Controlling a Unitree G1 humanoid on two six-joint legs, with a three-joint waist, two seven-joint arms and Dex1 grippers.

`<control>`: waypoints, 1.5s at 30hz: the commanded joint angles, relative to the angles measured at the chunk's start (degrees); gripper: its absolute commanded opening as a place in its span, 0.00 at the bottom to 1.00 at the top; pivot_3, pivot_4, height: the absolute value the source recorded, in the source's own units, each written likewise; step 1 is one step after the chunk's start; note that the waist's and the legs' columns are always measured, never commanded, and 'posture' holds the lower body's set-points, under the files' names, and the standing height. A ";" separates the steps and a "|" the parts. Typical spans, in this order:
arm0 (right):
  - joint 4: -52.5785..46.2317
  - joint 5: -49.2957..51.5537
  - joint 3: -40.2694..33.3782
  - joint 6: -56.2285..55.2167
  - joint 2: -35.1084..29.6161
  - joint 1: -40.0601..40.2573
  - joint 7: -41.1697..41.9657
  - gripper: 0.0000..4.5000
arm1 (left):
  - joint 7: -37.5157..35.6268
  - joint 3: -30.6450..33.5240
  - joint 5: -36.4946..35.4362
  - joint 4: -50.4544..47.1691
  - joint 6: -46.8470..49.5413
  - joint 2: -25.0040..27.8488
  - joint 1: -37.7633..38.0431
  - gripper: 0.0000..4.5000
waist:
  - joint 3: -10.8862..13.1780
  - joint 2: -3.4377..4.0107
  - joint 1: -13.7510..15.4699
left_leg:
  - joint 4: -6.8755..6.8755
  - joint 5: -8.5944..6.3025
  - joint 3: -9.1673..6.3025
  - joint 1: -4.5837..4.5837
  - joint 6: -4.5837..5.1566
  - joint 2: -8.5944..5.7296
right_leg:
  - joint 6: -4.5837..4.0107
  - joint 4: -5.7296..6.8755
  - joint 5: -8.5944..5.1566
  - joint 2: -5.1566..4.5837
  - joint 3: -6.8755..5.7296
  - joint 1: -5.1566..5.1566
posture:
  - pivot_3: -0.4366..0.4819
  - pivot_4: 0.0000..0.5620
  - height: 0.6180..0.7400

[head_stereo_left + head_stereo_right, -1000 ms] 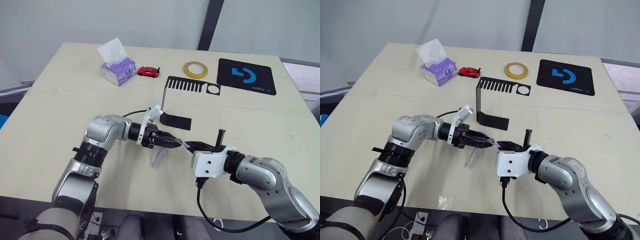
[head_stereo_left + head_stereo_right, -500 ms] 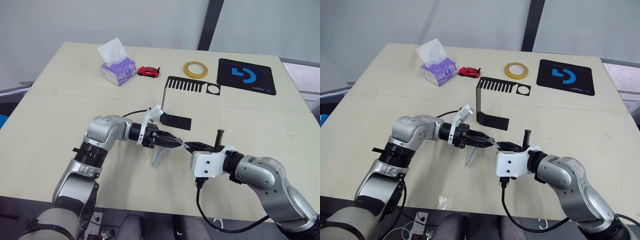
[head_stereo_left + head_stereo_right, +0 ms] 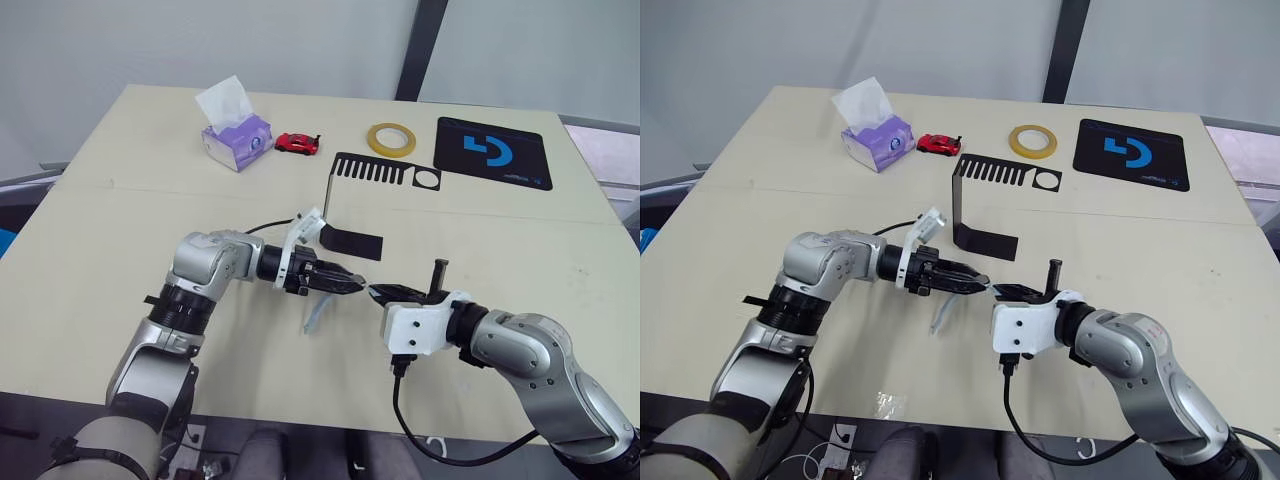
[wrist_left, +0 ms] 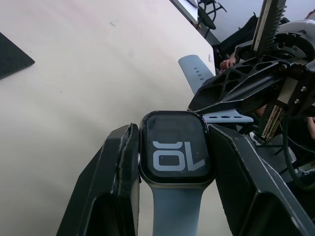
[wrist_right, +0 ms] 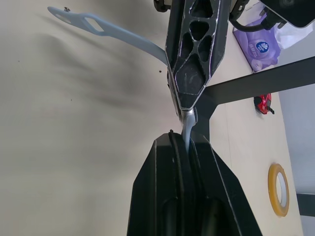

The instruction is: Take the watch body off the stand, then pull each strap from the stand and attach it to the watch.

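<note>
Left claw [image 4: 172, 162] clamps the watch body [image 4: 175, 149] showing "10"; right claw [image 5: 184, 142] pinches a strap [image 5: 187, 129].

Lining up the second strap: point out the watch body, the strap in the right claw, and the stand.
watch body [image 4: 176, 155]: left wrist view, on the dark screen.
strap in the right claw [image 5: 187, 126]: right wrist view, on the strip above the fingers.
stand [image 3: 962, 205]: right eye view, on the upright.
</note>
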 commanded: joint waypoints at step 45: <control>1.01 -3.31 0.16 2.47 2.54 -3.52 1.78 0.00 | 6.22 4.30 -6.40 -8.64 6.19 -3.95 1.86 0.38 | 0.00 0.00 0.02 | 0.01 0.00 0.00 0.01 -0.04 0.00 | 0.00 0.01 0.00 -0.01 0.00 0.00 | 0.48 0.27 0.98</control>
